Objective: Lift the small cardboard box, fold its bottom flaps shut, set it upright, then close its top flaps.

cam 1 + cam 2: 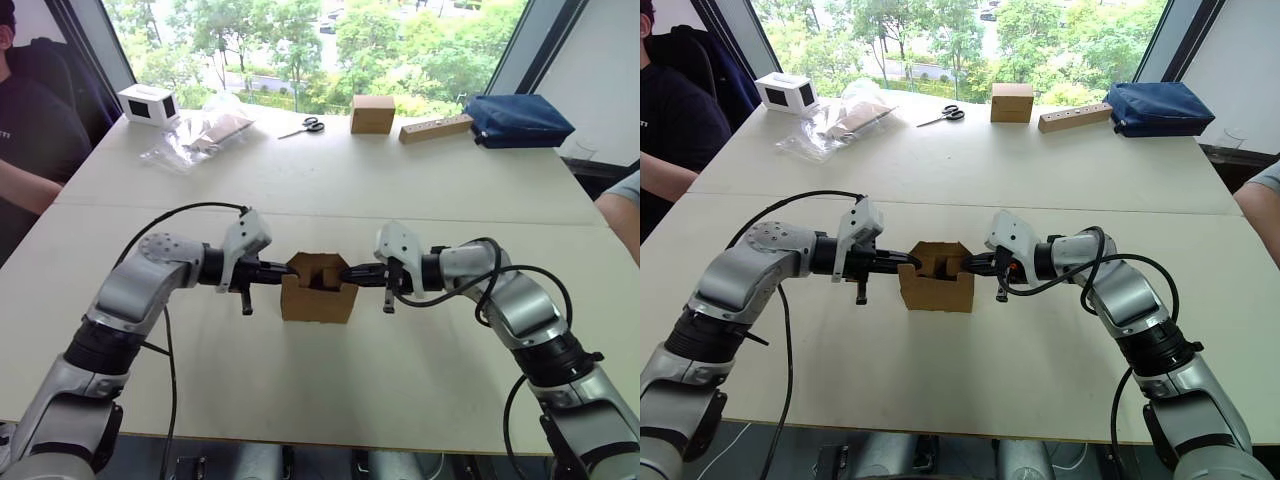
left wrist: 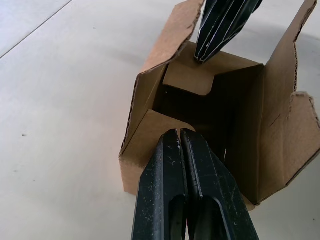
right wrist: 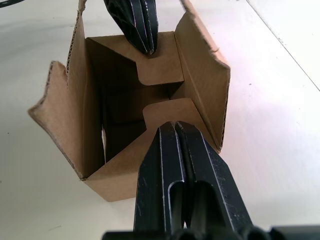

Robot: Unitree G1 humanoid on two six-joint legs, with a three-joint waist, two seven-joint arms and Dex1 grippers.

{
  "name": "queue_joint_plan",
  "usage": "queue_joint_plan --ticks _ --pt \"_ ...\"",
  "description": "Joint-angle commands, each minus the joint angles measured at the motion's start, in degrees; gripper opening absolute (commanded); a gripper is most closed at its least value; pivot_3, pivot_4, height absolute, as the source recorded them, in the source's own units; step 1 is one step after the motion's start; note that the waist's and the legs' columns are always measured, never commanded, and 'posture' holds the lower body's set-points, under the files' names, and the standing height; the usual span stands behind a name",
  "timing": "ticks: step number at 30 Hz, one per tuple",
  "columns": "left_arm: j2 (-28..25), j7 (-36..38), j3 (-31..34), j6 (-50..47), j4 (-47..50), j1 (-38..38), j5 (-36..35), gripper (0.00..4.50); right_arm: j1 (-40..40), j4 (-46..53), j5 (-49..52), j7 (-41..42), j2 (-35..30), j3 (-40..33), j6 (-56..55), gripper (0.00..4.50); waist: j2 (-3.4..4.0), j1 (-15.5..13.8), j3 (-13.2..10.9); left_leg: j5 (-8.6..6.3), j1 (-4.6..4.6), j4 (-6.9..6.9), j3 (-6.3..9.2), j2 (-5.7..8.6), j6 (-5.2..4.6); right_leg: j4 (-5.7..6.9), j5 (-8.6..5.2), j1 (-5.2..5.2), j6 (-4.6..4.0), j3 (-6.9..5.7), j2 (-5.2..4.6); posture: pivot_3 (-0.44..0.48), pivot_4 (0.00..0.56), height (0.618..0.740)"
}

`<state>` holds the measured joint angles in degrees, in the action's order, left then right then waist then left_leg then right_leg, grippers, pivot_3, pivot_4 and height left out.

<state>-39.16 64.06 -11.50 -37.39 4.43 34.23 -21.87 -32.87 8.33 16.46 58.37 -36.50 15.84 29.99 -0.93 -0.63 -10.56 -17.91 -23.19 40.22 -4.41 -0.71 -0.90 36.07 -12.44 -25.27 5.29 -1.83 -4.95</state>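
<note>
You have the small cardboard box (image 1: 319, 293) standing open-topped on the table (image 1: 330, 180), directly between both arms. Left gripper (image 1: 281, 270) and right gripper (image 1: 347, 273), each clenched empty, press opposite short inner flaps inward

The small cardboard box (image 1: 935, 280) stands on the counter (image 1: 970, 180) in front of me, its top open and flaps raised. My left hand (image 1: 908, 261) touches it from nine o'clock, my right hand (image 1: 967, 264) from three o'clock, the fingers of each pressed together at the top edge. Toward twelve o'clock, well apart, lie scissors (image 1: 943, 116), a squarer brown box (image 1: 1012, 102), a tan bar (image 1: 1075, 118) and a blue pouch (image 1: 1160, 108). At ten o'clock sit a white box (image 1: 787, 93) and clear plastic bags (image 1: 838, 125).
</note>
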Motion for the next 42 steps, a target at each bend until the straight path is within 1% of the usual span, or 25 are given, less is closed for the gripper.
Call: queue_joint_plan --ticks 1,4,9,13,16,17,19,21,23,25,28,31,35,37,39,42 --pt "0.5 -0.06 1.93 -1.43 -0.32 0.76 -1.59 0.05 -1.22 0.92 -0.03 -0.01 0.46 -1.27 -0.47 0.0 0.0 0.02 0.0 0.0 0.0 0.0 0.0 0.0 0.0 0.0 0.0 0.0 0.0 0.0 0.0 0.0 0.15 0.74" --pt "0.8 -0.21 5.06 -3.71 -0.39 1.63 -4.61 0.05 -1.31 2.04 2.33 -0.29 0.2 -4.44 0.73 0.0 0.0 0.05 0.0 0.0 -0.01 0.0 0.0 -0.01 0.0 0.0 0.0 -0.01 0.0 0.0 0.0 0.0 0.15 0.74" --pt "0.3 0.01 11.98 -9.9 -0.93 3.71 -11.93 0.05 -0.64 5.45 6.27 -0.94 -0.71 -9.5 3.66 0.0 -0.01 0.02 -0.01 0.01 -0.05 0.0 0.03 -0.1 0.02 0.0 0.0 -0.03 0.0 -0.02 0.0 0.0 0.15 0.74" --pt "-0.31 -0.57 14.94 -11.77 -2.35 4.71 -14.15 0.05 0.09 8.13 8.5 -2.07 -1.39 -12.57 5.94 0.0 0.0 0.08 -0.01 0.02 -0.03 0.0 0.02 -0.09 0.03 -0.01 0.0 -0.02 0.0 -0.02 0.0 0.0 0.15 0.74" --pt "-0.3 -2.41 15.65 -8.36 -8.02 5.43 -11.36 0.05 1.14 13.65 12.72 -4.38 -2.06 -17.21 10.4 0.0 0.0 -0.04 0.0 0.02 -0.03 0.0 0.02 -0.08 0.03 0.0 0.0 -0.02 0.0 -0.03 0.0 0.0 0.15 0.74" --pt "-0.05 -2.75 14.15 -5.18 -11.81 5.66 -8.57 0.05 1.59 17.58 16.21 -5.86 -2.17 -19.61 13.77 0.0 0.0 -0.06 0.0 0.01 -0.03 0.0 0.02 -0.05 0.03 0.0 0.0 -0.02 0.0 -0.03 -0.01 0.0 0.15 0.74" --pt "0.97 -2.95 11.71 -0.32 -18.0 6.25 -4.8 0.05 2.47 24.22 21.08 -7.95 -2.61 -21.57 18.68 0.0 0.0 -0.05 0.0 0.02 -0.03 0.0 0.02 -0.06 0.04 0.0 0.0 -0.02 0.0 -0.03 -0.01 0.0 0.15 0.74" --pt "2.48 -2.49 10.97 1.52 -22.33 7.21 -3.71 0.05 3.12 28.66 23.16 -9.45 -3.28 -20.75 21.36 0.0 0.0 -0.06 0.0 0.02 -0.03 -0.01 0.02 -0.02 0.04 -0.01 0.0 -0.02 0.0 -0.04 0.0 0.0 0.15 0.74" --pt "4.34 -2.77 10.19 5.46 -27.73 8.34 -1.33 0.05 4.06 33.0 19.1 -9.83 -7.06 -15.9 21.07 0.0 -0.01 -0.07 0.0 0.0 -0.04 -0.01 0.02 -0.02 -0.01 -0.01 0.0 -0.02 0.0 -0.06 0.0 0.0 0.15 0.74" --pt "5.69 -2.23 9.45 8.1 -31.87 9.71 0.36 0.05 3.51 35.82 19.63 -12.23 -6.65 -14.33 22.39 0.0 -0.06 -0.1 0.02 -0.08 -0.05 0.0 0.01 0.02 -0.14 -0.01 0.0 -0.02 0.0 -0.06 -0.03 0.0 0.15 0.74" --pt "7.01 0.55 6.98 10.68 -35.39 11.02 2.92 0.05 2.27 38.22 19.78 -14.27 -6.03 -10.88 23.36 0.0 -0.08 -0.01 0.03 -0.08 -0.06 0.0 0.01 0.03 -0.14 -0.02 0.0 -0.04 0.0 -0.06 -0.02 0.0 0.15 0.74" --pt "8.76 3.83 4.57 11.74 -37.03 11.66 4.28 0.05 2.98 37.75 17.23 -15.64 -5.28 -6.52 22.17 0.0 -0.09 -0.02 0.04 -0.08 -0.06 0.0 0.0 0.03 -0.13 -0.02 0.0 -0.03 0.0 -0.07 -0.01 0.0 0.15 0.74" --pt "11.51 5.21 3.6 12.45 -39.22 13.16 5.27 0.05 3.27 35.47 12.72 -15.94 -5.34 -1.83 19.08 0.0 -0.09 -0.06 0.04 -0.08 -0.07 0.0 0.0 0.04 -0.15 -0.03 0.0 -0.03 0.0 -0.07 -0.02 0.0 0.15 0.74" --pt "12.5 5.84 3.65 12.81 -39.48 13.6 5.4 0.05 2.27 32.94 8.77 -17.34 -4.67 0.64 16.97 0.0 -0.09 -0.01 0.04 -0.09 -0.08 0.0 0.0 0.05 -0.15 -0.03 0.0 -0.03 0.0 -0.07 -0.02 0.0 0.15 0.74" --pt "12.97 6.15 4.1 12.02 -39.17 14.01 5.1 0.05 1.64 31.4 6.66 -18.31 -3.96 1.66 15.9 0.0 -0.09 0.03 0.04 -0.09 -0.08 0.0 0.01 0.05 -0.15 -0.03 0.0 -0.03 0.0 -0.07 -0.02 0.0 0.15 0.74" --pt "12.31 8.37 3.55 11.08 -36.25 13.44 4.97 0.05 1.32 30.32 5.29 -18.74 -2.63 2.42 15.08 0.0 -0.09 0.12 0.04 -0.09 -0.08 0.0 0.01 0.04 -0.15 -0.02 0.0 -0.05 0.0 -0.07 -0.01 0.0 0.15 0.74"
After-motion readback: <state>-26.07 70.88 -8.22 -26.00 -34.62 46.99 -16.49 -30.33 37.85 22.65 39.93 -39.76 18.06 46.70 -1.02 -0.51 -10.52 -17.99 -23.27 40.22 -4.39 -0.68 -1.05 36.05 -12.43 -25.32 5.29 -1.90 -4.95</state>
